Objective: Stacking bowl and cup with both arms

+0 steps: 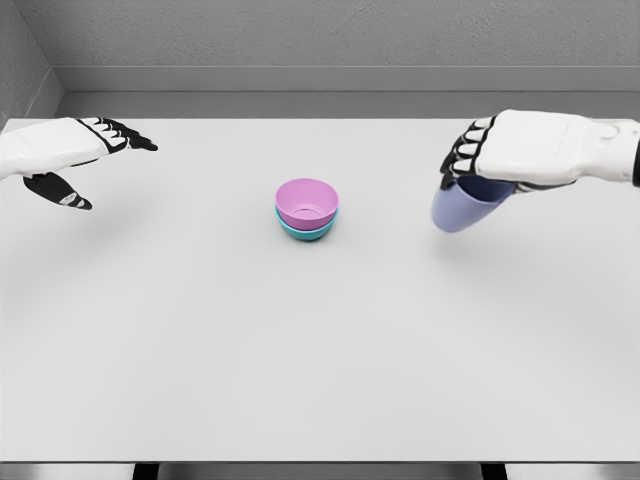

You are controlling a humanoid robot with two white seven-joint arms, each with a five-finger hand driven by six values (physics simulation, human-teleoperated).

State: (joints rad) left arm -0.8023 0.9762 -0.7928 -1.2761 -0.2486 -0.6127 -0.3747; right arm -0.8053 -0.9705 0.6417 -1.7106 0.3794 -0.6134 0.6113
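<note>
A pink bowl [306, 201] sits nested inside a teal bowl [305, 230] at the middle of the white table [320, 350]. My right hand [480, 160] hovers at the right, its fingers curled over a lavender-blue cup [458, 210] held tilted above the table, apart from the bowls. On the far left my left hand [95, 160] hangs over the table with fingers spread, thumb down, holding nothing.
Grey walls close off the table's far edge [320, 105] and the left corner. The table's front edge runs along the bottom of the view.
</note>
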